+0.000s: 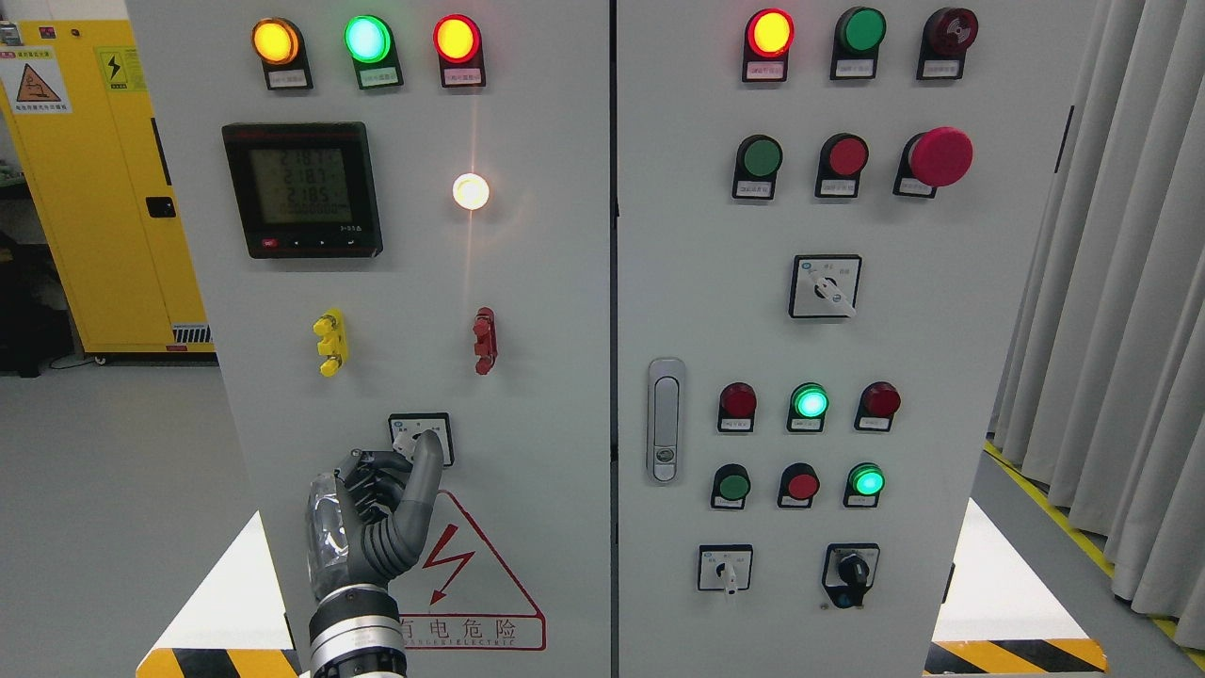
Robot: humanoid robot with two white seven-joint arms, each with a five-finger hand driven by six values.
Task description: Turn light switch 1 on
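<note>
Grey floor and pleated curtains (1120, 311) are framing a pale two-door cabinet (565, 282), with a yellow locker (104, 188) standing behind at far left. Left door: three lamps (365, 40) are glowing amber, green and red along the top; a meter (302, 188) is showing digits; a white lamp (471, 191) is shining beside it; a yellow handle (330, 342) and a red handle (485, 340) are sitting lower down. Switch (421, 439), a small rotary selector on a square plate, is lying below the two handles, just above the red warning triangle (471, 584). Left hand (377, 513) is rising from the bottom edge, palm towards the door; the thumb (425, 471) is extending upward and the fingers are curling, pinching the switch knob between them. Right door: further lamps, push buttons, a mushroom button (939, 156), three selectors and a latch (666, 420) are showing, several lamps glowing green or red
</note>
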